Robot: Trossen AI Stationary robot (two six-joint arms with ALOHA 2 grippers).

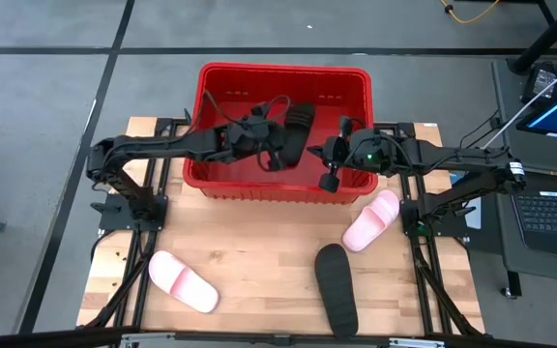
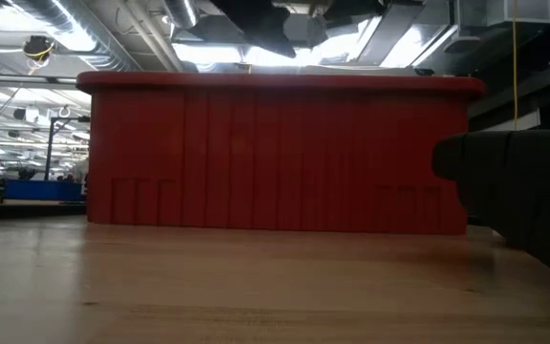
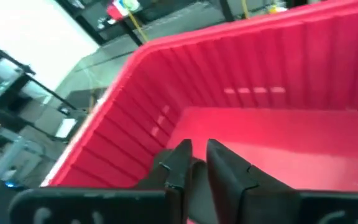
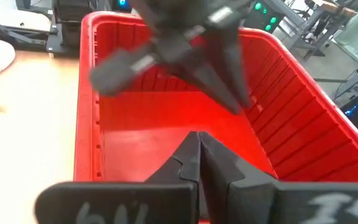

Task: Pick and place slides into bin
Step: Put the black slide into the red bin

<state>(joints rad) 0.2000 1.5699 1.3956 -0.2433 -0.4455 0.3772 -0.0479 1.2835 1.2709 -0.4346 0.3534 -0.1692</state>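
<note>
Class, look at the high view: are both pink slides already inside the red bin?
No. Both pink slides lie on the table, outside the bin.

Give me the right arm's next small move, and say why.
Probably draw the right end effector back toward the nearest pale pink wide-strap slide. It hangs shut and empty over the inside of the large red ribbed plastic bin, that slide lies outside the bin, and the left end effector is over the bin by a black slide.
</note>
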